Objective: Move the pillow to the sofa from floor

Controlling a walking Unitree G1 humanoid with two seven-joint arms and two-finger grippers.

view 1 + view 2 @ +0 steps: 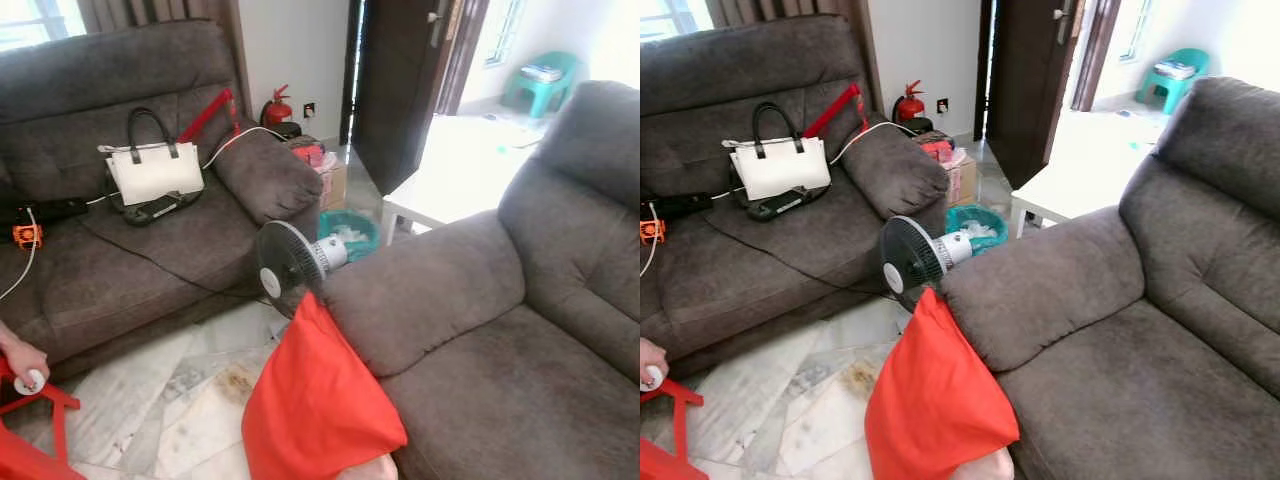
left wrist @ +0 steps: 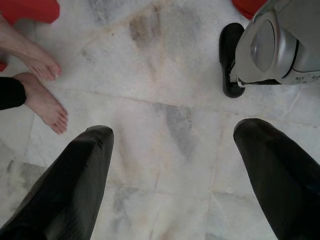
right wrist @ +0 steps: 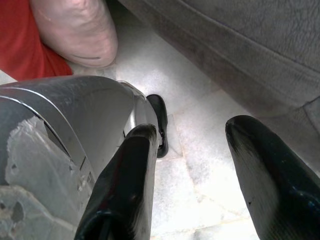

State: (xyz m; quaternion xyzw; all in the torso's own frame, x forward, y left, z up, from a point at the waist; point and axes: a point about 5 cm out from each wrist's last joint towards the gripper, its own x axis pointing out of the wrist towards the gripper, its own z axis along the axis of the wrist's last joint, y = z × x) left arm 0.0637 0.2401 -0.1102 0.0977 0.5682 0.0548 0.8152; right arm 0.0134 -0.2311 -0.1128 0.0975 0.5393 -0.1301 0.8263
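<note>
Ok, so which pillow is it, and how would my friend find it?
Start at the big grey sofa on the right and follow its padded arm down to the marble floor. Leaning against that arm, just below the small black fan, is the pillow: bright red and pointed on top, beside a pale pink cushion.

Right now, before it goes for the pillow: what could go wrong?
1. The fan stands right behind the red pillow, against the sofa arm; lifting the pillow could knock it over.
2. A person's bare feet are on the floor near the left hand; a swing or step could hit them.
3. Both hands, the right hand too, hang open over the floor, not yet at the pillow.
</note>
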